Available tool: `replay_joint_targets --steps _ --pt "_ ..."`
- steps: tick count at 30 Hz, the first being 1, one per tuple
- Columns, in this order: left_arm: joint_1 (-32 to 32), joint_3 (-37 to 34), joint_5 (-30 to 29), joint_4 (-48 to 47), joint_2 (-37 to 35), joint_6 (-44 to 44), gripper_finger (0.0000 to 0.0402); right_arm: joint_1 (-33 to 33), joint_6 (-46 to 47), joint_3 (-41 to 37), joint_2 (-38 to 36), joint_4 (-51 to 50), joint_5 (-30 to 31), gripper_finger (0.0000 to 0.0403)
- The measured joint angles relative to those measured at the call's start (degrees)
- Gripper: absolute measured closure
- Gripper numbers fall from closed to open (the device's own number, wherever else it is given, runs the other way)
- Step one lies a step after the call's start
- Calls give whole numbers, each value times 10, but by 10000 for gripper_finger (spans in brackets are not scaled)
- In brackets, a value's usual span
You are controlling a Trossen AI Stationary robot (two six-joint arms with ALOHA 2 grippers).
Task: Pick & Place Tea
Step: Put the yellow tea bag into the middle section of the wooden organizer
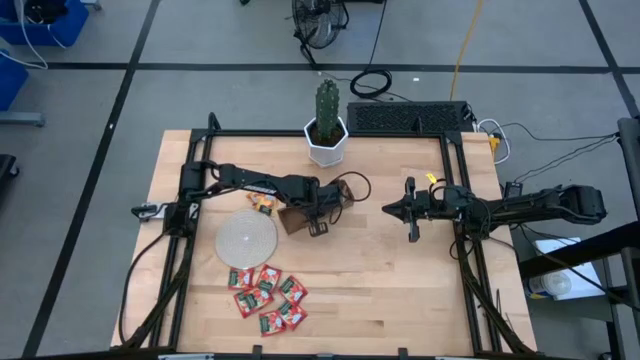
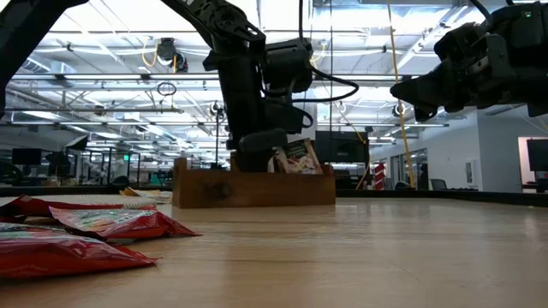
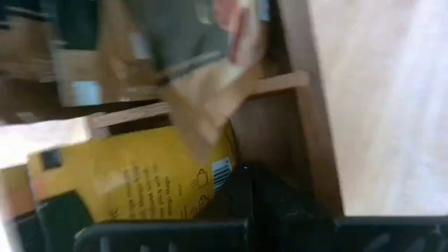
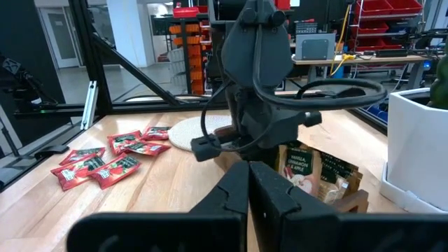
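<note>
Yellow sachet (image 3: 133, 189) pinched in left claw (image 1: 318, 222) over brown tray (image 2: 253, 188); right claw (image 1: 411, 212) pressed together

Red-and-green tea sachets (image 1: 268, 293): loose cluster lying flat on table near its front edge, some overlapping. Orange-yellow sachets (image 1: 262, 203) on table beside tray (image 1: 296, 218), at one end. Whitish dark-printed sachets (image 4: 313, 173) stand upright in tray.
</note>
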Motion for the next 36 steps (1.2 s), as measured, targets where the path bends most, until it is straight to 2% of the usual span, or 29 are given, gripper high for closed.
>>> replay_joint_targets --steps 5,14,23,28,32,36 --pt "-2 0 -42 -13 0 -11 401 0 0 0 0 0 0 403" --pt "-16 4 -43 -25 0 18 390 0 0 0 0 0 0 403" --pt "-39 42 -106 -48 0 38 391 0 0 0 0 0 0 403" --pt "-49 88 -185 -143 0 48 376 0 0 0 0 0 0 403" --pt "-63 115 -271 -249 -23 11 392 0 0 0 0 0 0 403" --pt "-68 85 -278 -281 -87 -32 393 0 0 0 0 0 0 403"
